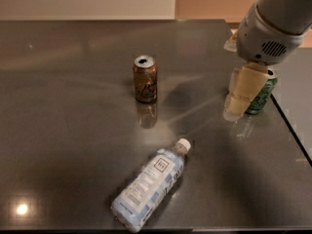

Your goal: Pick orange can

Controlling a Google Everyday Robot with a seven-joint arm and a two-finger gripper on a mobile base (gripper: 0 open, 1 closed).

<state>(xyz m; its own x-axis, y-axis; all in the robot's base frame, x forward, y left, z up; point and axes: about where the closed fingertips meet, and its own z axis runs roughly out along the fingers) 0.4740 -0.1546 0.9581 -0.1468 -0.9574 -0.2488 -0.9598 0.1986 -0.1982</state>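
Note:
The orange can (145, 79) stands upright on the dark table (68, 130), left of centre, with its silver top open to view. My gripper (234, 111) hangs from the white arm (273, 23) at the right, above the table. It is well to the right of the orange can and does not touch it. It partly covers a green can behind it.
A green can (262, 95) stands near the table's right edge, just behind the gripper. A clear water bottle (150, 185) with a white cap lies on its side at the front centre. The table's right edge (291, 126) runs diagonally past the green can.

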